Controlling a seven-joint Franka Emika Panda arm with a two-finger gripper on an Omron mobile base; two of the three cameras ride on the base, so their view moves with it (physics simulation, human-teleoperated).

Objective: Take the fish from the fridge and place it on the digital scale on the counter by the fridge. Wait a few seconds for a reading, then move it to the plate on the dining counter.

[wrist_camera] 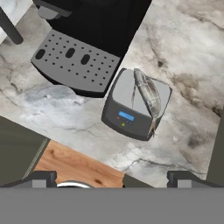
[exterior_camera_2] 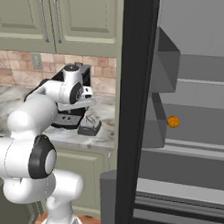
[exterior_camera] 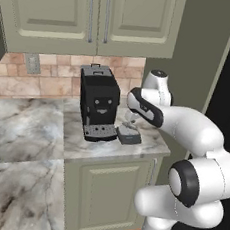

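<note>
**Colours and patterns you are facing**

You see a pale silver-grey fish [wrist_camera: 147,92] on a grey digital scale [wrist_camera: 131,111] with a blue display strip. The coffee machine [exterior_camera: 98,102] is black. The desk [exterior_camera: 30,128] is grey-white veined marble. A small orange fruit [exterior_camera_2: 173,121] sits in the dark grey fridge [exterior_camera_2: 195,135].

Digital scale [wrist_camera: 131,111]: flat grey box, blue display strip on its front face, resting on veined marble counter [wrist_camera: 183,65]. Fish [wrist_camera: 148,92]: pale silver-grey, lying across the scale's top plate. Black coffee machine [wrist_camera: 87,39]: perforated grey drip tray, just beside the scale. Wooden floor [wrist_camera: 74,164] beyond the counter's edge.
</note>
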